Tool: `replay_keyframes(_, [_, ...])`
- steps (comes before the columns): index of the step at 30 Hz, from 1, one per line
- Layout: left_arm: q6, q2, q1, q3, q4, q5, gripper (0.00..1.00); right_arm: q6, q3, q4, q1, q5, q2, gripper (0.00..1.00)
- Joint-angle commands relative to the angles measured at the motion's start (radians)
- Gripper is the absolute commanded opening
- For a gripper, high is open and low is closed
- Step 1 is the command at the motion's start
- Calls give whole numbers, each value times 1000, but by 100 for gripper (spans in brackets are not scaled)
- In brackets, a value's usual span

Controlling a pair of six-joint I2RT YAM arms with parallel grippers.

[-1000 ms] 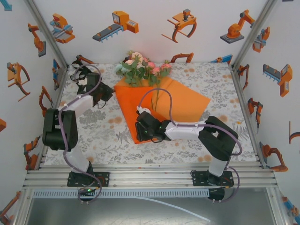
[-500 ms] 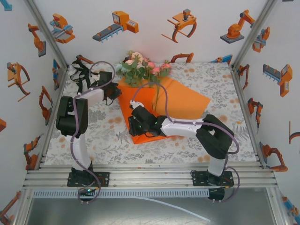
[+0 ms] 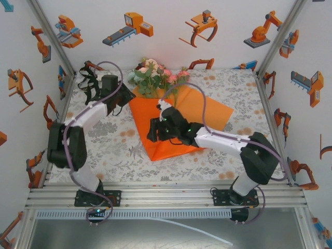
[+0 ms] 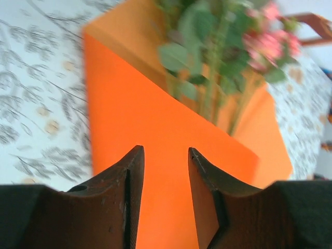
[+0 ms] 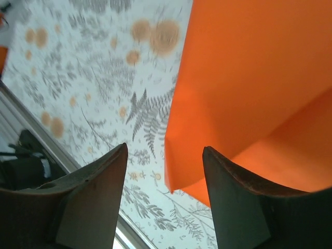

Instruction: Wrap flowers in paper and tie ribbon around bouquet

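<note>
The orange paper (image 3: 207,111) lies on the table with its left side folded over the flowers' stems as a flap (image 3: 142,116). The flowers (image 3: 153,75) stick out at the far end, pink, white and green. My left gripper (image 3: 126,100) hovers open at the flap's left edge; in the left wrist view the gripper (image 4: 166,151) has paper (image 4: 135,104) under it and the flowers (image 4: 218,46) ahead. Over the flap's near part my right gripper (image 3: 153,130) is open and empty. Its wrist view sets the gripper (image 5: 165,149) around the paper's near corner (image 5: 179,179). The black ribbon (image 3: 87,83) is bunched at the back left.
A floral tablecloth (image 3: 114,140) covers the table. White walls with robot pictures and metal posts (image 3: 54,46) close in the back and both sides. A metal rail (image 3: 166,194) runs along the near edge by the arm bases.
My left gripper has lifted a little at the paper's edge. The right gripper has pulled up and back from the near corner, and the flap now lies folded over the stems.
</note>
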Motion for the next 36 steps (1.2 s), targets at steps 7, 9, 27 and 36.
replay_keyframes(7, [38, -185, -242, -257, -132, -11, 31, -22, -146, -119, -240, 79, -283, 66])
replay_keyframes(9, [35, -216, -286, -267, -146, -10, 31, -1, -195, -197, -323, 131, -355, 81])
replay_keyframes(27, [-6, 9, -449, -260, -90, 2, 28, 78, -622, -102, -543, -167, -602, 99])
replay_keyframes(36, [-36, 53, -470, -301, -57, -3, 26, 71, -678, 149, -544, -121, -423, 99])
